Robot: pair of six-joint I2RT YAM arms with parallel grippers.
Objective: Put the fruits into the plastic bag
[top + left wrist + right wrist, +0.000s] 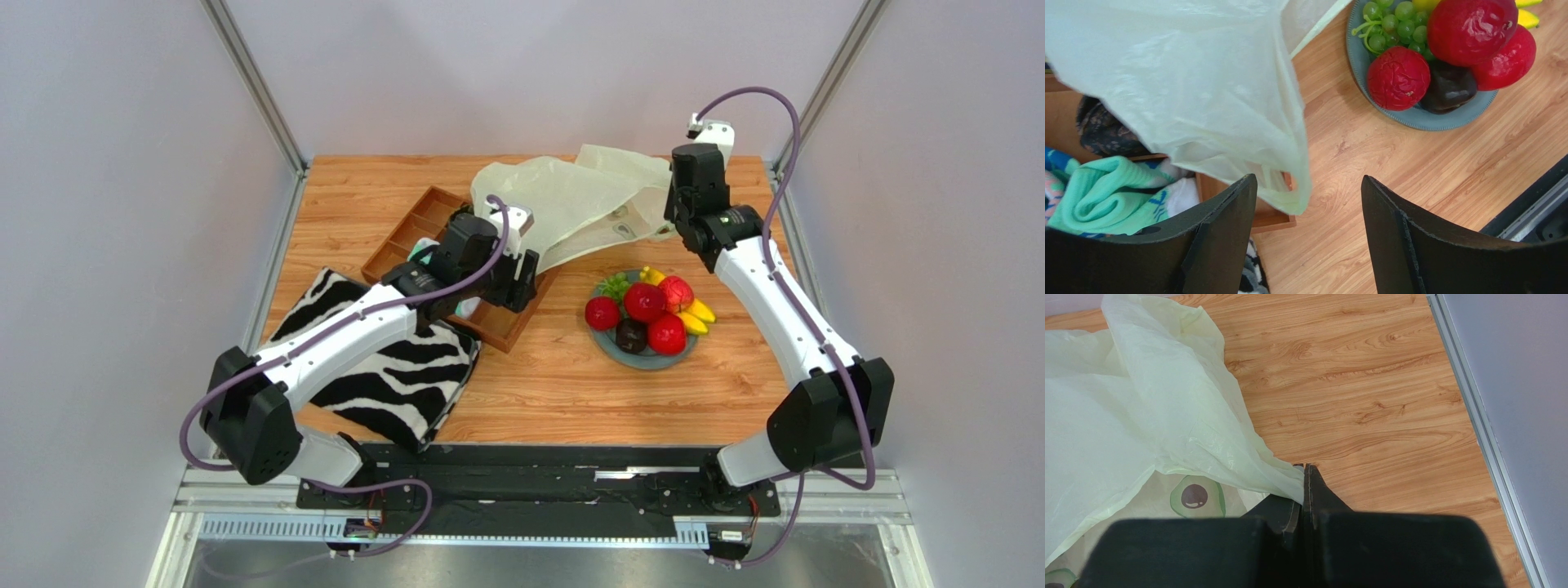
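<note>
- The plastic bag (1186, 92) runs off the top and left edges of the left wrist view and covers much of the wooden tray (1273, 218).
- The plate (1413, 117) is cut off by the top edge there, and the bananas (1529, 18) show only as yellow slivers.
- The dark fruit (1447, 89) sits half under red ones.
- From overhead, the right gripper (1303, 478) is partly hidden behind its own wrist.

plastic bag (1137, 404): pale cream, avocado prints | cloth (417, 374): zebra stripes | plate (1419, 117): grey-blue
</note>
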